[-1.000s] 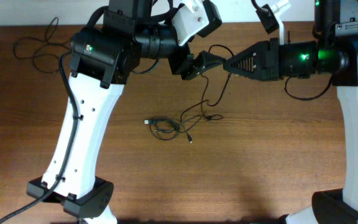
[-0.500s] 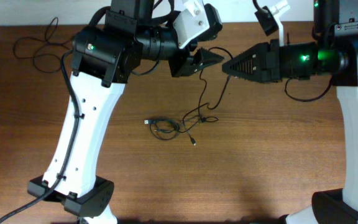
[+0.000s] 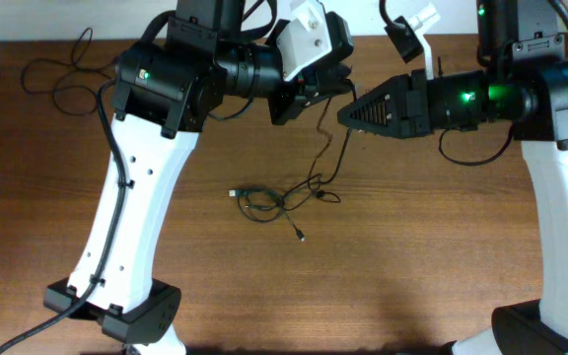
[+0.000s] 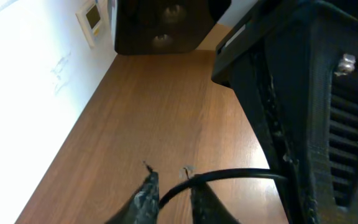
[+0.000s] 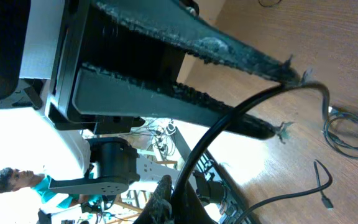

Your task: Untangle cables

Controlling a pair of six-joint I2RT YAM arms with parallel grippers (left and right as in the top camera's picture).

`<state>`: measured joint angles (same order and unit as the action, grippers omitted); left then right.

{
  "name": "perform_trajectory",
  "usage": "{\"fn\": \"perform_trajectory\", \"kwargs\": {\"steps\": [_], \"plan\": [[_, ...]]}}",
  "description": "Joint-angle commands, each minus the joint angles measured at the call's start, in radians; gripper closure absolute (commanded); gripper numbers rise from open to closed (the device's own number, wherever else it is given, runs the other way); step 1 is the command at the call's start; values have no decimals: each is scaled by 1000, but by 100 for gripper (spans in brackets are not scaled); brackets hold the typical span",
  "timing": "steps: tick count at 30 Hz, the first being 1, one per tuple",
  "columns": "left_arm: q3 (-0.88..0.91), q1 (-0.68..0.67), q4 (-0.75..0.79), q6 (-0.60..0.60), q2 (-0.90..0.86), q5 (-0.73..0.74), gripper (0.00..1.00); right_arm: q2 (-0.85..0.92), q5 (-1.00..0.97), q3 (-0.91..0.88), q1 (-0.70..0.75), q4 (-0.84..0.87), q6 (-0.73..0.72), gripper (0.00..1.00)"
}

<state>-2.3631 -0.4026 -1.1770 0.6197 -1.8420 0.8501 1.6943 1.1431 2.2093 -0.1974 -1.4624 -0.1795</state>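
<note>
A thin black cable [image 3: 321,148] hangs from the two raised grippers down to a small tangle of cables [image 3: 260,202] on the wooden table [image 3: 422,256]. One loose plug end [image 3: 302,237] lies just in front of the tangle. My left gripper [image 3: 329,89] has its jaws a narrow gap apart, and the cable [image 4: 229,175] runs slantwise between the fingers [image 4: 146,194], brushing both. My right gripper [image 3: 343,113] is tip to tip with it, shut on the same cable [image 5: 241,112], which leaves its jaws [image 5: 169,186] and passes the left arm's fingers [image 5: 229,50].
Another loose black cord [image 3: 57,79] lies at the table's back left corner. Both arm bases [image 3: 116,306] [image 3: 531,330] stand at the front edge. The right arm's gripper body [image 4: 309,112] fills the right of the left wrist view. A person [image 5: 17,180] sits beyond the table.
My left jaws have narrowed round the hanging cable. The right gripper has moved left, closer to the left one. The loose strands and plug end on the table have shifted slightly.
</note>
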Motion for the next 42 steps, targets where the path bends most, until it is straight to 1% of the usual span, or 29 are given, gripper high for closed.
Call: {"fn": "perform_trajectory", "kwargs": {"steps": [1,3,4,8,10,12,13,14,17,20,22,23,25,28,29,31,34,36,38,40,41,42], "plan": [[-7,-3,1,6,-11,19,92,4,24,9,-8,0,19,96],[-7,-3,1,6,-11,19,96,4,24,9,-8,0,19,96],[-7,-3,2,6,-11,19,99,4,24,9,-8,0,19,96],[-7,-3,2,6,-11,19,100,4,10,9,-4,0,19,96],[-7,-3,1,6,-11,18,100,4,-40,9,-3,0,19,96],[-7,-2,2,6,-11,13,100,4,-130,9,-3,-2,18,96],[-7,-2,2,6,-11,2,79,4,-163,9,-3,-6,18,96],[-7,-2,2,6,-11,-12,53,4,-168,9,-3,-11,18,96],[-7,-2,8,6,-11,-19,45,4,-160,9,-4,-16,18,96],[-7,-2,36,-19,-11,-19,45,4,-160,9,-5,-16,19,96],[-7,-2,58,-89,-11,-18,47,4,-161,9,-5,-16,19,96],[-7,-2,63,-111,-11,-18,45,4,-161,9,-5,-16,19,96],[-7,-2,63,-111,-11,-16,41,4,-160,9,-5,-16,19,96],[-7,-2,69,-111,-11,-16,40,4,-126,9,-7,-18,19,96],[-7,-2,71,-111,-11,-16,39,4,-105,9,-12,-19,19,96],[-7,-2,79,-111,-11,-17,40,4,-96,9,-21,-21,19,96],[-7,-2,87,-121,-11,-17,46,4,-108,9,-28,-19,19,96],[-7,-2,107,-225,-11,-35,47,4,-153,9,-24,-13,18,96],[-7,1,140,-414,-11,-133,47,4,-230,9,-16,-8,-5,96],[-7,3,153,-567,-11,-233,45,4,-265,9,-16,-4,-19,96],[-7,8,152,-636,-11,-272,44,4,-265,9,-16,-2,-10,96],[-7,11,152,-675,-11,-289,44,4,-266,9,-16,0,2,96]]}}
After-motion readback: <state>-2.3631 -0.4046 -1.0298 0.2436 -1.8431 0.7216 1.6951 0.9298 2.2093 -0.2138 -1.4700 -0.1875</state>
